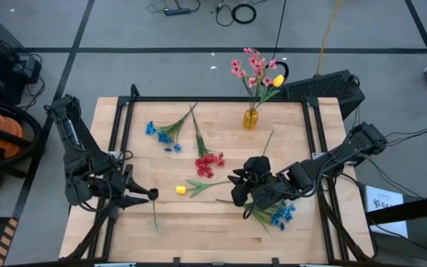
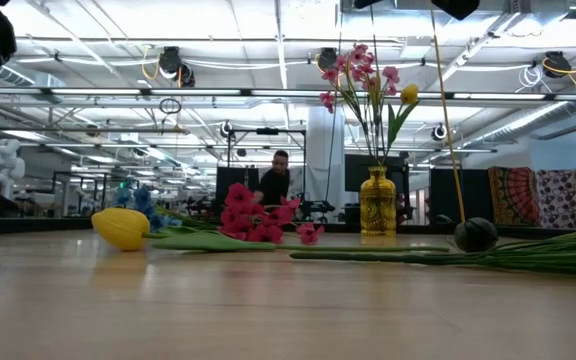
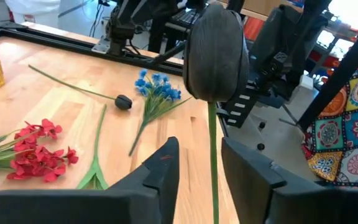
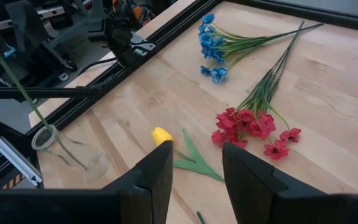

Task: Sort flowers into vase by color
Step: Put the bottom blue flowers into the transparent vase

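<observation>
Dark flower [image 3: 216, 53] (between parted fingers)

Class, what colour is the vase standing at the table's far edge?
Yellow, amber-like glass: the vase shows best in the low view.

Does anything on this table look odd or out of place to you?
One thing: the yellow vase at the far edge holds pink flowers together with a yellow bud, so colours are mixed there. Near the left gripper, a dark flower stands in a clear vase. The other sprigs lie loose on the table.
</observation>
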{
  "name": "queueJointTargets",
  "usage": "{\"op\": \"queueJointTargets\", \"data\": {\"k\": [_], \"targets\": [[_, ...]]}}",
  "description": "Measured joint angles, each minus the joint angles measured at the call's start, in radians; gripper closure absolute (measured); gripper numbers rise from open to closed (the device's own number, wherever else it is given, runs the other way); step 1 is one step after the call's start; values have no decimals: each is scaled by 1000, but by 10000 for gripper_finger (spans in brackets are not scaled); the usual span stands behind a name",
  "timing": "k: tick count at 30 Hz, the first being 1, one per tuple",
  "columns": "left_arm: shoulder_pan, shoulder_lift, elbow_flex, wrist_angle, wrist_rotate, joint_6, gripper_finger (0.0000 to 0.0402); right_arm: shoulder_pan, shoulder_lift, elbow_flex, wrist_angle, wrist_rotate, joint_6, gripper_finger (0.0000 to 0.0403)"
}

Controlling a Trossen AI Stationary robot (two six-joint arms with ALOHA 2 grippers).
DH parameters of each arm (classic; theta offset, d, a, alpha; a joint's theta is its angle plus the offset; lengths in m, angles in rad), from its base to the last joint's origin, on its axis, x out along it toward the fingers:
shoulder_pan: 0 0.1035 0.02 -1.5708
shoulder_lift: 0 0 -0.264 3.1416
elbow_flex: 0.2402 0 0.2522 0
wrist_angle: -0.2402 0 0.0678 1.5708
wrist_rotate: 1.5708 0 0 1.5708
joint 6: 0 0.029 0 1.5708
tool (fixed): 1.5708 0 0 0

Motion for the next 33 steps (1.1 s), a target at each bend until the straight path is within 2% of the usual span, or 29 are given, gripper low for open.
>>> {"op": "queueJointTargets", "data": {"k": [4,11,15,19,26,33], "targets": [[0,-2,0,-1,2,6,259,0,0,0,0,-1,-7,273],[0,-43,0,-1,16,6,258,0,0,0,-9,-4,-25,273],[0,-79,0,-1,18,3,258,-1,-1,0,-24,-49,-44,273],[0,-109,0,-1,18,3,258,-1,-1,0,-150,-88,-50,273],[0,-132,0,-2,18,28,258,-3,-1,0,-388,-93,-6,273],[0,-133,0,-2,13,28,259,-71,-2,-17,-418,-176,-182,273]]}}
